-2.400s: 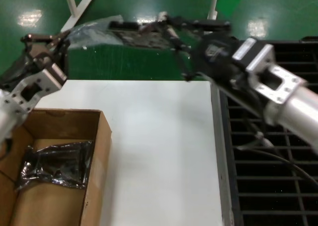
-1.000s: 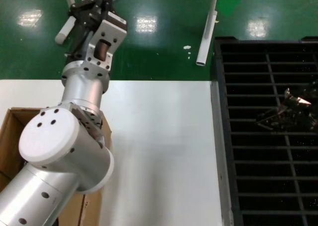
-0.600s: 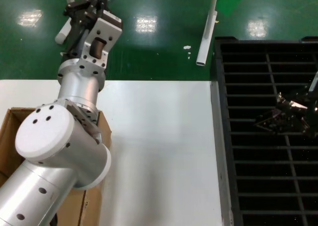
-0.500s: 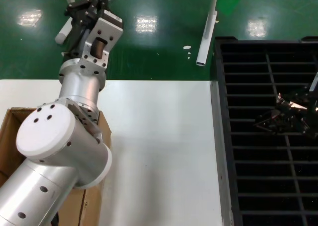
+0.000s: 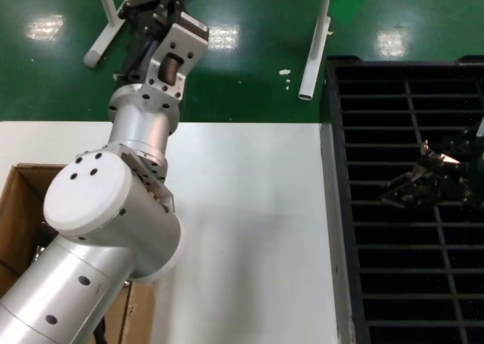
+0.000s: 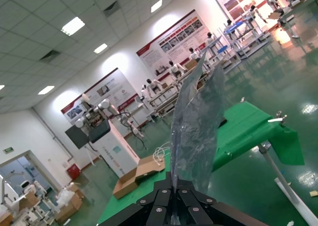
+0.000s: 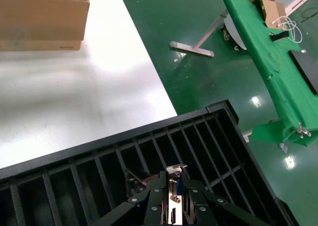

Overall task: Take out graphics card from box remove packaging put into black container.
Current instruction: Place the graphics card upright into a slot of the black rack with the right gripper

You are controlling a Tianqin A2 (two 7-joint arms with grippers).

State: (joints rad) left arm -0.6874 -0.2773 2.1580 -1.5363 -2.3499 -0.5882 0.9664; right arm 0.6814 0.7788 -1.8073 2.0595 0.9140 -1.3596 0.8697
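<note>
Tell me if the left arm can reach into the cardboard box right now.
Probably not at once: the left gripper is raised past the table's far edge, shut on the plastic bag, so the bag must go first. The box itself looks open.

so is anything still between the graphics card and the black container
Nothing visible. The right tool holds the graphics card already down among the slats of the black container. The packaging is off it, pinched in the left tool, raised away from the table.
</note>
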